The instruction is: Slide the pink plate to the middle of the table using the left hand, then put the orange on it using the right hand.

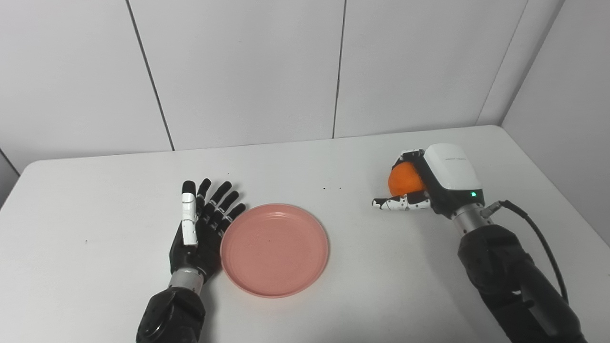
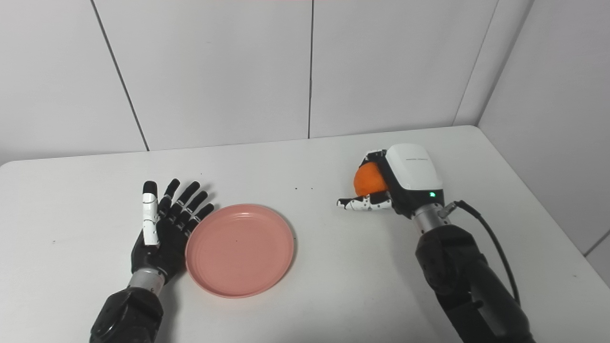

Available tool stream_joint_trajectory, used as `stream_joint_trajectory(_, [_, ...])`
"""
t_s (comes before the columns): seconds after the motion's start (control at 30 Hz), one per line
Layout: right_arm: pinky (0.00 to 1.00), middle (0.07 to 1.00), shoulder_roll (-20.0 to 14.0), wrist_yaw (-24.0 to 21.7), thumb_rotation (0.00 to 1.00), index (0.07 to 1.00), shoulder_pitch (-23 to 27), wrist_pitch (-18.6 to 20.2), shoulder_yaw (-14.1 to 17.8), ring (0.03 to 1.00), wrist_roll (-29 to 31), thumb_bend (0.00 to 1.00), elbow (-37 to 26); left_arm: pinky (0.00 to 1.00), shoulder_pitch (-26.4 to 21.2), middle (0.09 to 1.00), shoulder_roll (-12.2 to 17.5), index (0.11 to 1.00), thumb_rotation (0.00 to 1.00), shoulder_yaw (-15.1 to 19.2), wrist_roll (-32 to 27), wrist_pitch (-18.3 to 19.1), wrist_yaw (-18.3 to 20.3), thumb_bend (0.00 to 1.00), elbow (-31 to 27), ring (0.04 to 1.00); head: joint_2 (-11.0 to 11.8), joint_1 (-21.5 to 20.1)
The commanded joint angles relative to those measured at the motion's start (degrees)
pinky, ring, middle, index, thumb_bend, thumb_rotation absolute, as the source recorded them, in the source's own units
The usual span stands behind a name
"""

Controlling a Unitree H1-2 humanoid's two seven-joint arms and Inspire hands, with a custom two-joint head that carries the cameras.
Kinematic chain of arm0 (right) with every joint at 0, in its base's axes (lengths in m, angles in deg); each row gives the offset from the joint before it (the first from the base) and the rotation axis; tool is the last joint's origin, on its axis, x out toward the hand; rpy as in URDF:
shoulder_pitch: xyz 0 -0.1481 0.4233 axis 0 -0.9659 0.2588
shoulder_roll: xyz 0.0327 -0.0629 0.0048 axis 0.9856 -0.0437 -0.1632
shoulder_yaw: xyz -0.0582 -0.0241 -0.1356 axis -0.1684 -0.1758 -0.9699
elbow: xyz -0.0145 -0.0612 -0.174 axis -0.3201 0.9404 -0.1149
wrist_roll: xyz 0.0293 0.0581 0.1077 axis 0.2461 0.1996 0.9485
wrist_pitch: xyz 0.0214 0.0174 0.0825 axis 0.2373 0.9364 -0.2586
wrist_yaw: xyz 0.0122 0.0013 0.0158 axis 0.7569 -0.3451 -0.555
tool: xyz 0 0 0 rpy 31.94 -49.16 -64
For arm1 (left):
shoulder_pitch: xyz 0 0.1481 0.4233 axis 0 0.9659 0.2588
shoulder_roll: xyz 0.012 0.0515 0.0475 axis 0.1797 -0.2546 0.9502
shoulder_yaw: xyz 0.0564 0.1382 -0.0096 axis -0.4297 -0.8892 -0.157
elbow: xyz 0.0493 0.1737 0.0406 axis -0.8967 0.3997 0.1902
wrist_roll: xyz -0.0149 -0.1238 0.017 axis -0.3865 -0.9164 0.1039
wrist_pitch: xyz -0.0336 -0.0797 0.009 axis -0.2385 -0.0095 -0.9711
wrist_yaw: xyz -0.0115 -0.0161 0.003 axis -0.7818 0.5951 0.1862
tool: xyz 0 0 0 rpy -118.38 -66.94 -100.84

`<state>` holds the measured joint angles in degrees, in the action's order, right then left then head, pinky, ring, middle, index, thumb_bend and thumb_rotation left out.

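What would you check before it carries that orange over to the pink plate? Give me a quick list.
1. Right hand closed around the orange: ok.
2. Orange lifted off the table: ok.
3. Pink plate bare, ready to receive: ok.
4. Plate near the table's middle: ok, slightly left.
5. Left hand open at the plate's left rim, clear of its top: ok.
6. Table between orange and plate free: ok.

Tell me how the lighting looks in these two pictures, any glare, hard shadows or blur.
Left eye view: soft, even light, only faint shadows beside the pink plate and left hand; no glare. Right eye view: same, orange in the right hand reads sharp; slight overall softness, no motion blur.
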<state>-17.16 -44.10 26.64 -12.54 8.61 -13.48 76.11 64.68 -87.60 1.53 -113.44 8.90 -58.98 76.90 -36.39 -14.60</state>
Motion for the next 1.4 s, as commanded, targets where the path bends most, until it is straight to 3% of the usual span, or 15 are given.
stream_joint_trajectory(0.0, [0.06,0.168,0.42,-0.66,0.04,0.189,2.83,0.61,0.94,0.108,-0.95,0.59,-2.99,0.75,1.75,0.856,-0.43,0.959,0.80,-0.37,1.43,2.43,-1.74,0.81,2.22,0.858,0.02,0.54])
stream_joint_trajectory(0.13, [0.06,0.174,2.07,-2.60,0.05,0.190,3.44,0.18,1.02,0.111,-0.96,0.59,-4.80,0.76,1.62,0.855,-1.02,0.952,0.80,-0.61,1.87,2.21,-2.19,0.82,2.50,0.858,-0.02,2.46])
stream_joint_trajectory(0.27, [0.07,0.179,2.98,-1.65,0.06,0.195,3.80,-2.67,0.88,0.117,-0.94,0.60,-4.66,0.76,1.68,0.849,-2.03,0.940,0.78,-0.55,2.30,1.77,-2.40,0.82,2.67,0.852,-0.08,4.17])
stream_joint_trajectory(0.67, [0.07,0.184,5.82,-4.04,0.10,0.190,6.94,-6.01,-1.97,0.121,1.05,0.59,-4.90,0.79,2.16,0.835,-3.84,0.947,0.80,-1.80,3.79,0.41,-3.14,0.81,3.17,0.854,-0.37,9.83])
stream_joint_trajectory(1.07, [0.07,0.170,9.86,-5.54,0.12,0.189,9.62,-6.72,-6.07,0.119,-0.14,0.60,-5.00,0.78,2.53,0.835,-4.14,0.952,0.80,-1.92,3.61,0.19,-3.37,0.81,3.11,0.853,-0.37,11.15])
stream_joint_trajectory(1.37, [0.08,0.185,12.87,-6.92,0.12,0.193,8.26,-7.47,-7.23,0.128,2.13,0.59,-5.59,0.75,2.67,0.842,-4.24,0.955,0.80,-2.06,3.67,0.45,-3.80,0.80,3.01,0.846,-0.33,11.54])
